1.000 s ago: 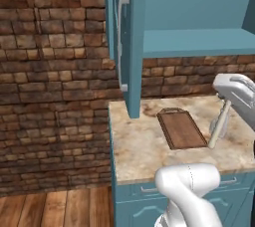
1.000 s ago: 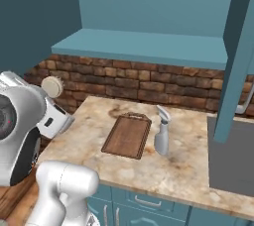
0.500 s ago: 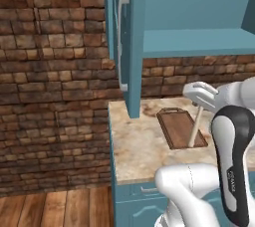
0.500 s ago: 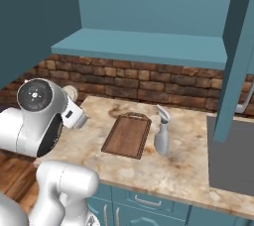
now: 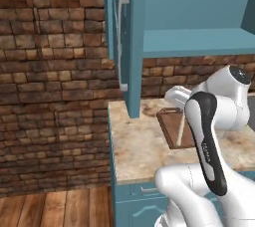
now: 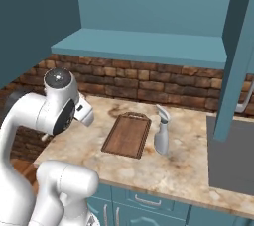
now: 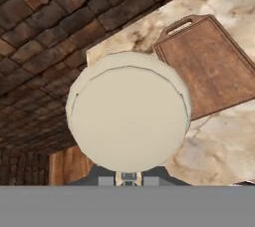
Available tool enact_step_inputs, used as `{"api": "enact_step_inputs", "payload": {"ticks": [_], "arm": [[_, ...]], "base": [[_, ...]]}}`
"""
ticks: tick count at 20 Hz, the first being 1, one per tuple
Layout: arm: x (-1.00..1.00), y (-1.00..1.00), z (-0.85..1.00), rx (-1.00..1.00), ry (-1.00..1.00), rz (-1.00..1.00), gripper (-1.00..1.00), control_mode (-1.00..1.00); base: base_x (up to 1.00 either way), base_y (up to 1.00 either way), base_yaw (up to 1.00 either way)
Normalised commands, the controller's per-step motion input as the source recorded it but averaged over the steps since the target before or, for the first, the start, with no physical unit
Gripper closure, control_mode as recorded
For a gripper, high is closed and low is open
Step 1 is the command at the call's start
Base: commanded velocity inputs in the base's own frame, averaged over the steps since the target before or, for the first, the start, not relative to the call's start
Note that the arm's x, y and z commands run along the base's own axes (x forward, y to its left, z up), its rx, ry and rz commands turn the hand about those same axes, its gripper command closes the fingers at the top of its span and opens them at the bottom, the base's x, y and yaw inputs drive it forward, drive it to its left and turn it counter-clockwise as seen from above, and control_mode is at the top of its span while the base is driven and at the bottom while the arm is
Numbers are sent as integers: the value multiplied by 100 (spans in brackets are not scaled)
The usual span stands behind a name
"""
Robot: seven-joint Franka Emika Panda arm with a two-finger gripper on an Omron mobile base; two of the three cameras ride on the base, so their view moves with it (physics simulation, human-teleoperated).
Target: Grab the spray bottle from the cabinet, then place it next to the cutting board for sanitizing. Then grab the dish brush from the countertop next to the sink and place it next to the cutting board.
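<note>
Gripper (image 7: 128,177) clamped on brush (image 7: 128,119), head toward camera, handle (image 5: 180,130) hanging left of board (image 6: 127,135). Bottle (image 6: 161,131) already upright beside board's right edge. Lower slowly onto bare countertop (image 6: 89,136) left of board; release only once brush rests flat.

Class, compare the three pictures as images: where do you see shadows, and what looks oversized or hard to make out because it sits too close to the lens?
Right base view: the slim pale grey spray bottle casts a faint shadow on the marbled countertop. Hand view: the dish brush's round whitish head looms oversized, hiding a corner of the dark brown cutting board. Left base view: the arm blocks much of the board.
</note>
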Motion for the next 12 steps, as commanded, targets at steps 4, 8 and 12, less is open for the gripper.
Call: {"api": "enact_step_inputs", "payload": {"ticks": [4, 8, 12], "arm": [[52, 0, -71, -8, 11, 7, 100, -100], [34, 4, -58, -7, 2, 6, 100, -100], [41, 13, -57, -11, 1, 3, 100, -100]], "base": [[0, 0, 0], [0, 0, 0], [0, 0, 0]]}}
